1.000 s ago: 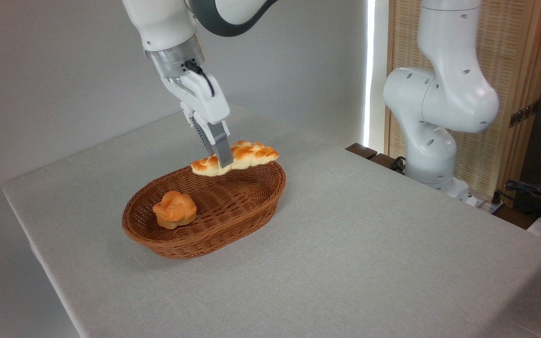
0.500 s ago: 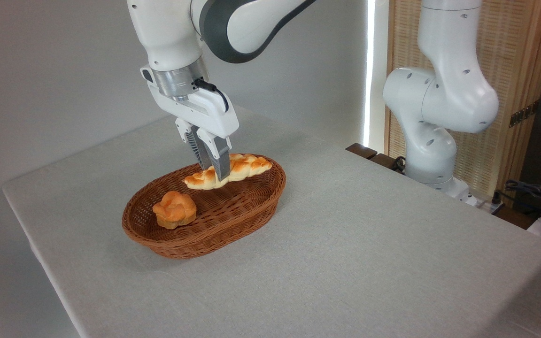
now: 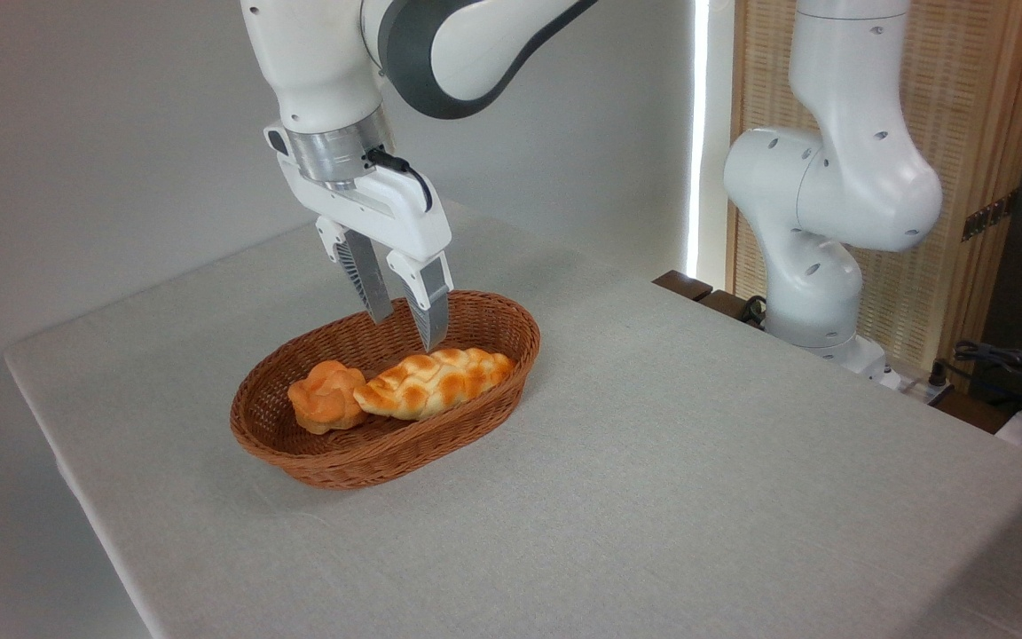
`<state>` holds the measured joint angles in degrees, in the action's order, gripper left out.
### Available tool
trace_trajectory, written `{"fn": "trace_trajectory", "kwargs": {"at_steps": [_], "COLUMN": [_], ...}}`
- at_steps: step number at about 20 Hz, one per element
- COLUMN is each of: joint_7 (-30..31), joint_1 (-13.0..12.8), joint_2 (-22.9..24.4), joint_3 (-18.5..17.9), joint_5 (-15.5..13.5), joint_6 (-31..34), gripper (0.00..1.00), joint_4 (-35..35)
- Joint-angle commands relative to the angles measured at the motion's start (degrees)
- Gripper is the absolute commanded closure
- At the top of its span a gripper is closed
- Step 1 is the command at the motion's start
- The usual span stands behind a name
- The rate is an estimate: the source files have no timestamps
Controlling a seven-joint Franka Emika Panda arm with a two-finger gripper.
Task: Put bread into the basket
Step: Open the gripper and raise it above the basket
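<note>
Gripper [image 3: 406, 330]: the two fingers are spread apart with a clear gap between them. They hold nothing and touch nothing. Both fingertips point downward and hang above the far part of the basket [image 3: 475, 417], over its interior, with the bread [image 3: 433, 382] below and slightly nearer the camera, separated from the tips.

Bread: the braided loaf lies inside the basket on its floor, long axis running along the basket's length, occupying the middle and right part. Its left end touches or sits just beside the round bun [image 3: 326, 407], which rests in the left part of the basket. The right end of the loaf lies close to the inner wall of the basket; whether it touches cannot be told.

Count:
- Braided loaf: one.
- Round bun: one.
- Basket: one.
- Gripper fingers: two.
- Robot arms visible: two, one carrying the gripper and reaching down from the top, the other standing at the right beyond the far desk edge.

Edges and free room: the basket stands on the desk [image 3: 697, 461] in the left half, near the left desk edge but fully on the surface. The desk to the right of the basket and toward the camera is open cloth-covered surface. Behind the basket a strip of desk runs to the far edge at the wall [image 3: 103, 151]. Above the basket, the gripper occupies the space over the far rim; the near half of the basket has open air above it.
</note>
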<state>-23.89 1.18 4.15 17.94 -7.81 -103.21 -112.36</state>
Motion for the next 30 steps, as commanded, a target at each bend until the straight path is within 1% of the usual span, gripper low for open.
{"fn": "trace_trajectory", "kwargs": {"at_steps": [1, 2, 3, 4, 5, 6, 9, 12, 15, 16, 17, 19, 22, 23, 24, 26, 27, 30], "joint_7": [0.0, -1.8, -4.2, -6.2, -7.6, -8.7, -11.6, -14.2, -18.9, -19.6, -19.7, -19.6, -19.6, -19.6, -19.6, -19.6, -19.8, -19.8], "joint_1": [0.0, 0.0, 0.0, 0.1, 0.0, 0.0, 0.0, 0.0, 0.0, 0.0, 0.0, 0.0, 0.0, -0.4, -1.3, -3.7, -4.1, -4.1], "joint_2": [0.2, -0.3, -0.6, -0.7, -0.9, -0.8, -0.6, -0.6, -0.4, -0.2, -0.1, -0.4, -1.8, -2.2, -2.4, -3.0, -3.0, -3.0], "joint_3": [-0.9, -0.8, -1.0, -1.9, -3.9, -5.1, -7.2, -9.0, -11.2, -12.0, -12.9, -13.4, -13.8, -14.5, -15.3, -18.1, -18.6, -18.7], "joint_5": [1.7, 4.2, 6.0, 6.5, 6.1, 6.1, 6.1, 5.8, 5.7, 5.5, 4.7, 3.3, 3.4, 3.5, 3.5, 3.9, 3.9, 4.0], "joint_6": [-0.4, -0.4, -0.3, -0.2, 0.1, 0.5, 0.8, 4.7, 8.3, 9.1, 9.3, 9.8, 11.7, 12.1, 12.5, 13.6, 14.1, 14.2], "gripper": [0.0, 0.0, 0.0, 0.0, 0.0, 0.0, 0.0, 0.0, 0.0, 0.0, 0.0, 0.0, 0.0, 0.0, 0.0, 0.0, 0.0, 0.0], "joint_4": [2.8, 4.3, 5.9, 7.4, 8.6, 9.5, 10.8, 13.0, 14.9, 15.2, 15.6, 16.9, 19.4, 20.3, 21.2, 21.7, 21.7, 21.7]}}
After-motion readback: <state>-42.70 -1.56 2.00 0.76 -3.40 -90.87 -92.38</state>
